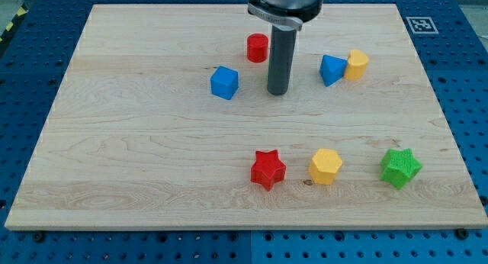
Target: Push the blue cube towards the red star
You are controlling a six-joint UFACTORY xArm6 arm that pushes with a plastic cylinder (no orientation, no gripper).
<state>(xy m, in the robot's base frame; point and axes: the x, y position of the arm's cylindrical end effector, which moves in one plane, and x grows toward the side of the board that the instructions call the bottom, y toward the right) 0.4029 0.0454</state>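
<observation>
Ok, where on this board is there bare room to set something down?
Free: everything to the view's left of the blue cube, and the band between my tip and the red star. Crowded: the top middle and the bottom right.

A pale wooden board (152,142) with visible grain lies on a blue perforated metal-looking table (457,66). The blue cube (224,82), red star (268,169) and green star (400,167) look like matt smooth plastic. The rod (277,62) is dark, smooth and slightly shiny.
</observation>
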